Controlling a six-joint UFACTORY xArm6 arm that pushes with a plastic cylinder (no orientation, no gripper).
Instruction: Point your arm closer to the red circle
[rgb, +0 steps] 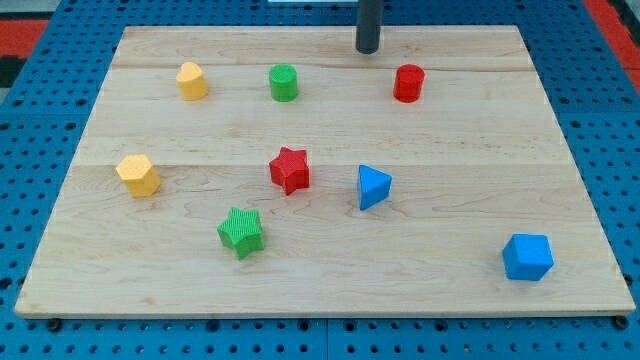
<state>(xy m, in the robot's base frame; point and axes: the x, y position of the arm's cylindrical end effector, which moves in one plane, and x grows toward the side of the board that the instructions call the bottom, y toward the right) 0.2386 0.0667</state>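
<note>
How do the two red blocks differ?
Shape: the red circle is a round cylinder; the red star has points.
Position: the red circle sits near the view's top, just lower right of my tip; the red star sits mid-board, left of the blue triangle.
Shared: the red colour.

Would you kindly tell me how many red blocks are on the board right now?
2. The red circle sits near the view's top, just below and right of my tip. The red star lies mid-board, left of the blue triangle. Nothing appears hidden.
</note>
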